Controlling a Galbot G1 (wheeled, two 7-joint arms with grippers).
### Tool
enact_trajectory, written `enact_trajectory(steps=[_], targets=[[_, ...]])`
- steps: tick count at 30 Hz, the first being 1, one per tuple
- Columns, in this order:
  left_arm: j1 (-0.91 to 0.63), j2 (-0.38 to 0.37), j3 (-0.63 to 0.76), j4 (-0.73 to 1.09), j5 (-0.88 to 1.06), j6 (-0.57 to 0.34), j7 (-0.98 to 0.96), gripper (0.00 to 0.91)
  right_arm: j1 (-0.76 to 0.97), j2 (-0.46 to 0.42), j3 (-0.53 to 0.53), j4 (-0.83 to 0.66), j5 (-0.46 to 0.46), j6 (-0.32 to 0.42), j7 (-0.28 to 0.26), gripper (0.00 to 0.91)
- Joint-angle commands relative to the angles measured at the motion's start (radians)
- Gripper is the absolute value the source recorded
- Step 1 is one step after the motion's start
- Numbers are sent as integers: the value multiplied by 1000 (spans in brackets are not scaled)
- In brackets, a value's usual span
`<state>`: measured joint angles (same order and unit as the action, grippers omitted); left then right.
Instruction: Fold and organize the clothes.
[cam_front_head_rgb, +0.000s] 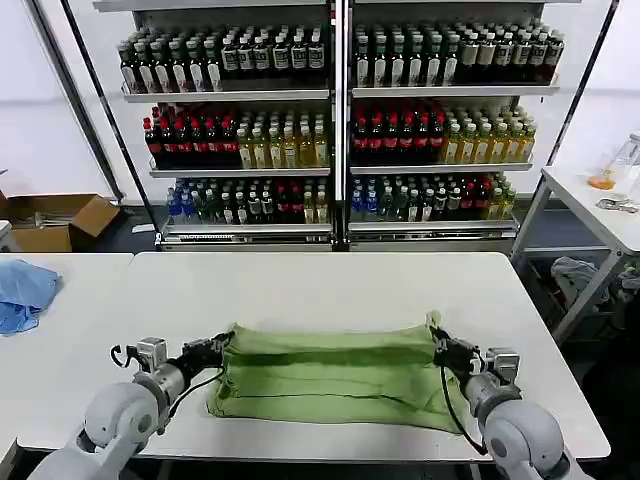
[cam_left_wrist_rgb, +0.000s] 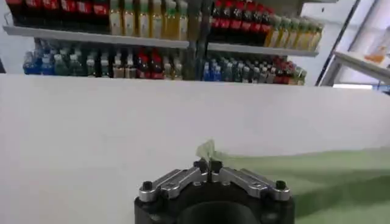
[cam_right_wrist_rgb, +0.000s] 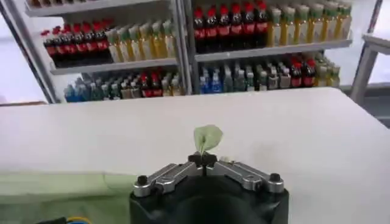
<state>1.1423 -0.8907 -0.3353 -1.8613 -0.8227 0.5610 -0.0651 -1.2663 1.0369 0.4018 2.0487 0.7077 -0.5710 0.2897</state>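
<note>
Two pincers, left (cam_front_head_rgb: 222, 343) and right (cam_front_head_rgb: 437, 345), pinch the shirt's (cam_front_head_rgb: 335, 375) corners, buttons hidden.

- The shirt (cam_front_head_rgb: 335, 372) is a light green, soft fabric garment, lying folded into a wide, low band on the white table, in its near half.
- Its long axis runs left to right; the far edge is fairly straight, while the near edge sags and bulges toward the near right corner.
- Soft creases run lengthwise across the top layer; no buttons or print show on the upturned side.
- Its far left corner (cam_left_wrist_rgb: 207, 150) is pinched and lifted into a small peak.
- Its far right corner (cam_right_wrist_rgb: 208, 137) is likewise pinched, standing up as a small leaf-like tip above the table.
- Between these corners the cloth hangs slightly taut.
</note>
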Motion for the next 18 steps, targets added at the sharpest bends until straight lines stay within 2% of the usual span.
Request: enact_trajectory(steps=[1, 9, 14, 18], targets=[[40, -12, 13, -6, 134, 2, 18, 907, -57, 8, 8, 6, -30, -8, 6, 907], [116, -60, 0, -90, 229, -83, -78, 907, -95, 12, 22, 53, -64, -6, -12, 907], [215, -135, -20, -151, 343, -161, -198, 907, -136, 14, 47, 82, -79, -4, -22, 907], [274, -229, -16, -152, 454, -202, -237, 907, -152, 15, 50, 83, -84, -1, -27, 907]])
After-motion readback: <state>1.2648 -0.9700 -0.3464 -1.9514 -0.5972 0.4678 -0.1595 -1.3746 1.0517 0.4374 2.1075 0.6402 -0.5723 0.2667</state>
